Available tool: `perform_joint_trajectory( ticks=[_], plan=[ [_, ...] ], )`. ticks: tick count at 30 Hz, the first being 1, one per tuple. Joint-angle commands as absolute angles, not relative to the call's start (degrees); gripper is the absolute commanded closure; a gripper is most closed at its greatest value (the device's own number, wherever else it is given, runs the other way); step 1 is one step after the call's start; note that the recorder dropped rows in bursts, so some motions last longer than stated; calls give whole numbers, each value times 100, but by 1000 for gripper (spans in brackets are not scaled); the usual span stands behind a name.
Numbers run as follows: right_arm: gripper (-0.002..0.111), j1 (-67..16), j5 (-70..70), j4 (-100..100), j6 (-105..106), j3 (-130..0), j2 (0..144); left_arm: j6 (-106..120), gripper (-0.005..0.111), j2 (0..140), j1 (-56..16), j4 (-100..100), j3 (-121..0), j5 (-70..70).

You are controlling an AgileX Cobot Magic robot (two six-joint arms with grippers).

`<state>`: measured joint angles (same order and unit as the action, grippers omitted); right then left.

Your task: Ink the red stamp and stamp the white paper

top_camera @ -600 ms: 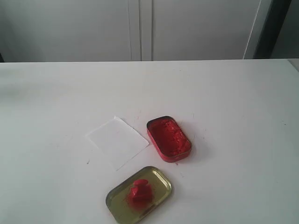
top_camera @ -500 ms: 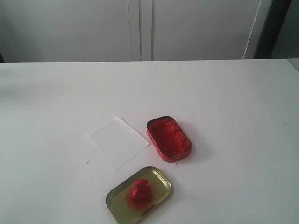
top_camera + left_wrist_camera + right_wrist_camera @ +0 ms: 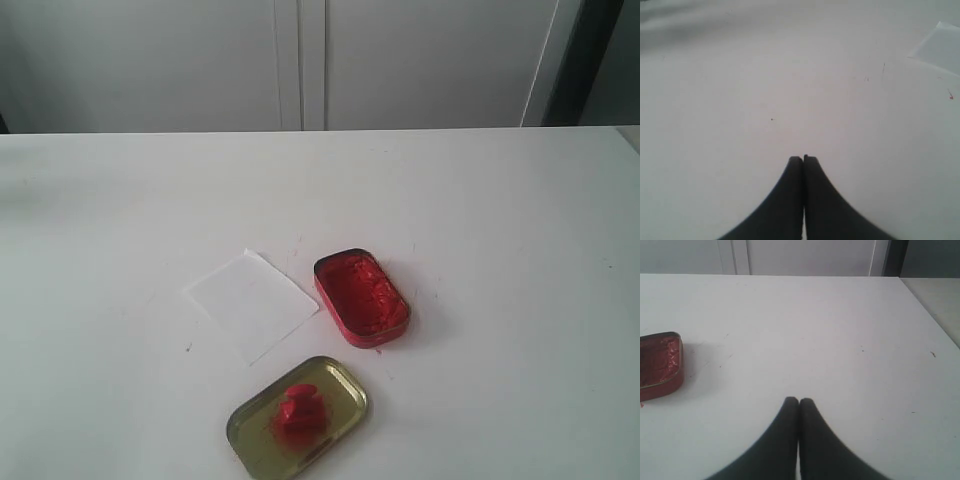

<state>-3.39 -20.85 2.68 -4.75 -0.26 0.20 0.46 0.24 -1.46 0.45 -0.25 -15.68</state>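
Observation:
The red stamp [image 3: 300, 409] rests on the gold tin lid [image 3: 296, 417] near the front edge in the exterior view. Just behind it lies the white paper [image 3: 251, 303], with the red tin of ink paste [image 3: 361, 297] to its right. Neither arm shows in the exterior view. My left gripper [image 3: 803, 159] is shut with nothing in it, over bare tabletop, and a corner of the white paper [image 3: 941, 47] shows far off. My right gripper [image 3: 799, 400] is also shut and empty, with the red tin [image 3: 659, 365] well off to one side.
The white tabletop [image 3: 500, 220] runs back to a wall of pale cabinet doors [image 3: 300, 60]. In the right wrist view the table's side edge [image 3: 932, 310] shows, with a darker floor strip beyond it.

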Motion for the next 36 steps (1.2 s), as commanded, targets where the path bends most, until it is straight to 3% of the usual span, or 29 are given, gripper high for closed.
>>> perform_joint_trajectory(
  ticks=[1, 13, 36],
  plan=[
    [108, -342, -1994, 280, -487, 0, 0, 0, 107, 0, -132, 52, 0, -979],
    [108, -342, -1994, 280, -487, 0, 0, 0, 107, 0, -132, 52, 0, 946],
    [108, -342, -2004, 281, -487, 0, 0, 0, 107, 0, -132, 52, 0, 1953]
  ],
)
